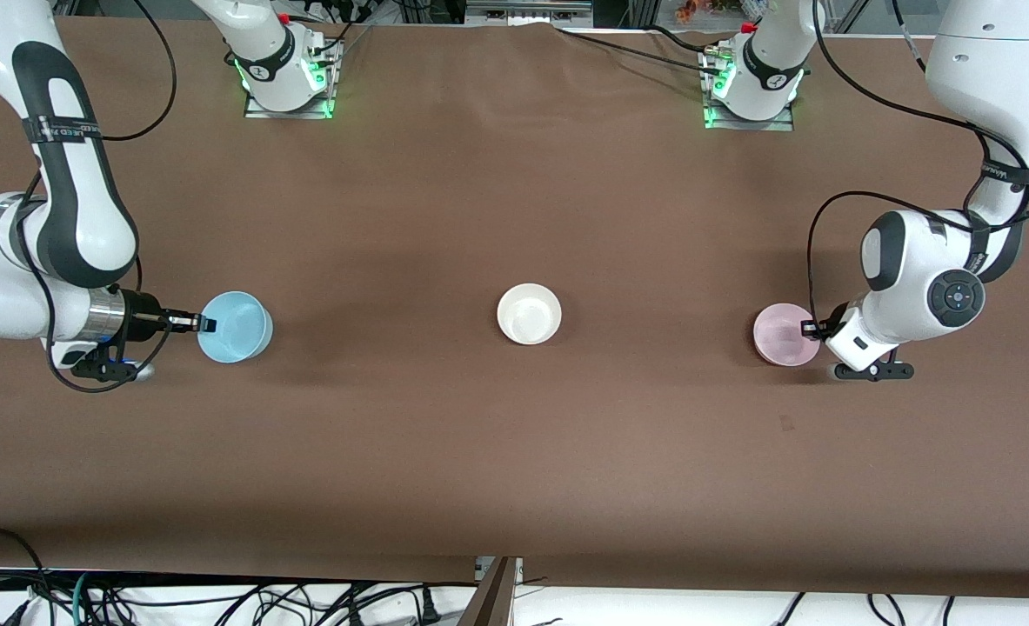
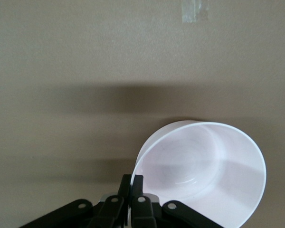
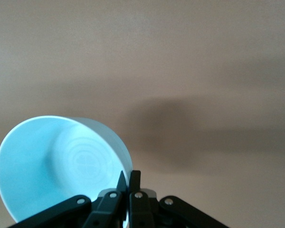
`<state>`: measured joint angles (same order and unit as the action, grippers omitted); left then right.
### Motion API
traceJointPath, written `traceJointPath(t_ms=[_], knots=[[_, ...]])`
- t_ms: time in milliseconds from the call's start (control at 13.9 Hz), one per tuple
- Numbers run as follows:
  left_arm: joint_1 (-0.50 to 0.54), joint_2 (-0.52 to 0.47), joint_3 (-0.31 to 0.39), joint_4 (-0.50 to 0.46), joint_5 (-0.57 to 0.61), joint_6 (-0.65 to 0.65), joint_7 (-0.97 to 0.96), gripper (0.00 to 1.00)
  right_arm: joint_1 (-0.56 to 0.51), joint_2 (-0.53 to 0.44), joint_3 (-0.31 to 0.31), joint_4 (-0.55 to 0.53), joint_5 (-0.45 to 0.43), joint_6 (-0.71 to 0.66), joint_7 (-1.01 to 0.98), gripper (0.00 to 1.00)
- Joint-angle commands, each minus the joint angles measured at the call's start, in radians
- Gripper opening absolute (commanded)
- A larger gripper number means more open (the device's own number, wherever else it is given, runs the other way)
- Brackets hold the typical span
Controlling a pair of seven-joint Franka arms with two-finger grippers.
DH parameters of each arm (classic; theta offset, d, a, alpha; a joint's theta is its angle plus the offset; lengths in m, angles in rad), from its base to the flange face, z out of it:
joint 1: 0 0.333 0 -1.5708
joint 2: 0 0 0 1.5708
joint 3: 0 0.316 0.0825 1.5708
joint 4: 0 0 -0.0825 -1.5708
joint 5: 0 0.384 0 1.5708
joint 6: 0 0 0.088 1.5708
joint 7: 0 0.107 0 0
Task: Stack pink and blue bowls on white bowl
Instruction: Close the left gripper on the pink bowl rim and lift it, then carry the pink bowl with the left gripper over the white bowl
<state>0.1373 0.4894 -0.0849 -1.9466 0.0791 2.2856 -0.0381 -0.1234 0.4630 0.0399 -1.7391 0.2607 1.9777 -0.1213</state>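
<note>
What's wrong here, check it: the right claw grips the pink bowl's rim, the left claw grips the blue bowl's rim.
The colours are swapped. The front view shows the right claw shut on the blue bowl and the left claw on the pink bowl.

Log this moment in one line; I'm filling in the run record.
left gripper: shut on pink bowl rim | right gripper: shut on blue bowl rim | white bowl: mid-table, nothing stacked
</note>
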Motion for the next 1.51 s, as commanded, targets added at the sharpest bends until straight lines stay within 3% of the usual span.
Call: traceJointPath(t_ms=[0, 430, 1004, 1434], knots=[[-0.007, -0.008, -0.039, 0.037, 0.005, 0.002, -0.109, 0.00, 0.007, 0.006, 0.006, 0.023, 0.009, -0.025, -0.015, 0.00], [-0.005, -0.022, -0.235, 0.061, 0.004, 0.002, -0.544, 0.00, 0.039, 0.008, 0.006, 0.049, 0.009, -0.065, -0.012, 0.00], [-0.011, -0.011, -0.507, 0.061, 0.002, 0.025, -0.958, 0.00, 0.103, 0.003, 0.005, 0.050, 0.012, -0.074, 0.018, 0.00], [-0.160, 0.011, -0.536, 0.060, 0.002, 0.133, -1.226, 0.00, 0.177, 0.002, 0.006, 0.050, 0.017, -0.072, 0.135, 0.00]])
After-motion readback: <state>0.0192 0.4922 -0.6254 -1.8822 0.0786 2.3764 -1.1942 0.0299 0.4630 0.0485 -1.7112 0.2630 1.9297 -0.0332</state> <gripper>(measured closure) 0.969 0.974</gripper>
